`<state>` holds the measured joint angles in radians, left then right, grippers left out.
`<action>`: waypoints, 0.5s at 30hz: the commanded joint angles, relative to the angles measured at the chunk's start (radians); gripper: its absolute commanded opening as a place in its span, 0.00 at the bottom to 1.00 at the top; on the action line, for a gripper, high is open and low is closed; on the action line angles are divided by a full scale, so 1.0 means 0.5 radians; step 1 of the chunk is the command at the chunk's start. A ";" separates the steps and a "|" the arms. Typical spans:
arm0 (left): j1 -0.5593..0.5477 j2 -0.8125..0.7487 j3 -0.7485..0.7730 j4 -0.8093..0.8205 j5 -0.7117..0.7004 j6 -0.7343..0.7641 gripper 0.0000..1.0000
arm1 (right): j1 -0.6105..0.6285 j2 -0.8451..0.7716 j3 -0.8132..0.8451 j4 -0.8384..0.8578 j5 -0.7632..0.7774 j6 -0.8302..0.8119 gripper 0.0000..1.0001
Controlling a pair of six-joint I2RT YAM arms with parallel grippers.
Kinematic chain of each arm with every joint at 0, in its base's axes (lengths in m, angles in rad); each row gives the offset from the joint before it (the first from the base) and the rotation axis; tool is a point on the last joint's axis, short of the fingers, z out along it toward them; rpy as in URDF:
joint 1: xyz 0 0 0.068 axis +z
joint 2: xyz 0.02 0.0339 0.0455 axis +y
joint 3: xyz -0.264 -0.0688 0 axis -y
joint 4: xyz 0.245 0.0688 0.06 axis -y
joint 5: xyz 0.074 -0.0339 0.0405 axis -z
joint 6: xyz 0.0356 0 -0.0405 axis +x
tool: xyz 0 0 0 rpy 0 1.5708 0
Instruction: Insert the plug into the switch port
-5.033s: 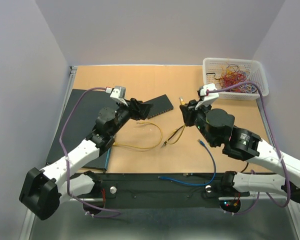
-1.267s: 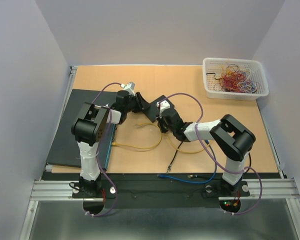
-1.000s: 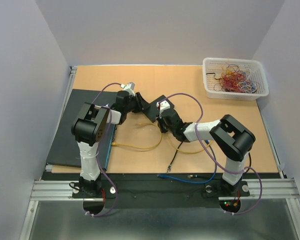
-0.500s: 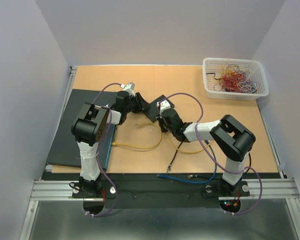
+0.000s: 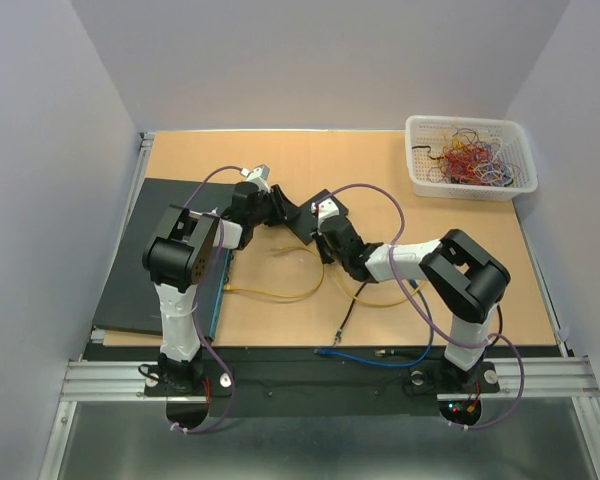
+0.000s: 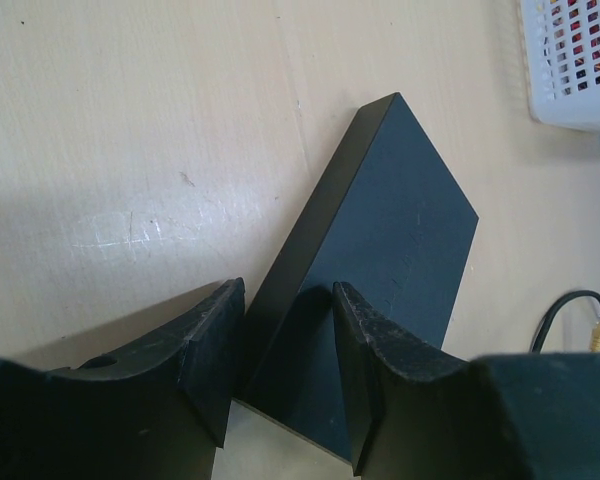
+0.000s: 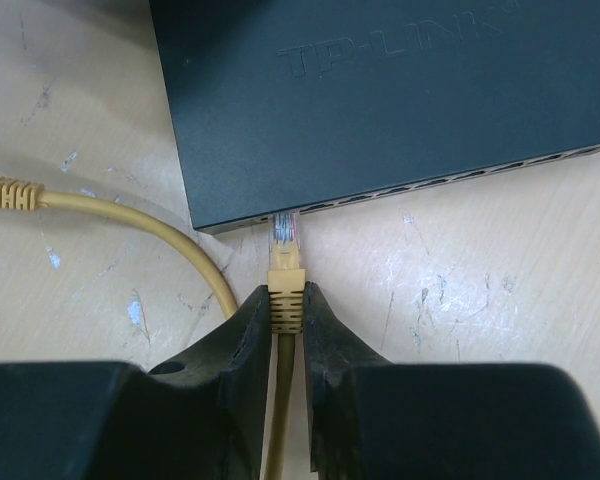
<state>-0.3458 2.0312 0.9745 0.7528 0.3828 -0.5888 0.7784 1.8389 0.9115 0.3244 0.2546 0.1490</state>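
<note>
At the left of the top view, a dark, smooth rectangular mat [image 5: 130, 270] lies on the pale tan, scuffed board of the bench [image 5: 210, 160]. Just right of it, the left hand [image 5: 280, 212] [image 6: 285, 330] is part open around one narrow end of the flat matte-black rectangular plastic switch [image 5: 315, 205] [image 6: 380, 250]. Its rough, rubbery black fingers [image 6: 215, 350] stand either side of that end.

The switch has crisp edges and embossed lettering on its lid [image 7: 380, 90]. A row of ports runs along its lower edge in the right wrist view.

Right of centre, the right hand [image 5: 325, 243] [image 7: 285, 300] is pinched nearly shut on the ribbed yellow boot of the plug [image 7: 284, 235]. The plug's clear plastic tip meets the port row near the switch's left corner; whether it has entered cannot be told. A glossy round yellow cable [image 7: 110, 207] curves away to the left.

At the upper right stands a white perforated plastic basket [image 5: 470, 192] of tangled coloured wires.
</note>
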 commanded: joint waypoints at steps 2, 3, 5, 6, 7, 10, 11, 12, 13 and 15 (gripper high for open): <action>-0.045 -0.034 -0.038 -0.073 0.032 0.006 0.51 | 0.048 0.007 0.110 0.161 0.003 -0.003 0.00; -0.045 -0.025 -0.038 -0.073 0.035 0.006 0.51 | 0.051 0.010 0.107 0.170 0.015 -0.006 0.00; -0.048 -0.022 -0.038 -0.070 0.038 0.003 0.51 | 0.057 0.013 0.101 0.204 0.025 -0.013 0.00; -0.051 -0.022 -0.041 -0.073 0.047 0.006 0.51 | 0.060 0.013 0.085 0.237 0.025 -0.025 0.01; -0.054 -0.022 -0.041 -0.070 0.050 0.006 0.51 | 0.069 0.010 0.073 0.268 0.018 -0.040 0.01; -0.060 -0.013 -0.050 -0.061 0.069 0.015 0.51 | 0.072 0.004 0.015 0.369 -0.015 -0.080 0.01; -0.060 -0.007 -0.053 -0.061 0.075 0.018 0.51 | 0.078 0.001 -0.013 0.412 -0.034 -0.098 0.01; -0.060 -0.003 -0.056 -0.061 0.081 0.018 0.51 | 0.078 0.001 -0.031 0.449 -0.031 -0.108 0.01; -0.060 -0.003 -0.059 -0.058 0.084 0.021 0.51 | 0.078 0.001 -0.047 0.495 -0.028 -0.117 0.00; -0.060 -0.006 -0.071 -0.042 0.109 0.027 0.51 | 0.078 0.004 -0.086 0.581 -0.015 -0.144 0.00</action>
<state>-0.3477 2.0312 0.9741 0.7578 0.3840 -0.5854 0.8005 1.8412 0.8852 0.3927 0.2577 0.1146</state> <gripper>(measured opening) 0.514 0.209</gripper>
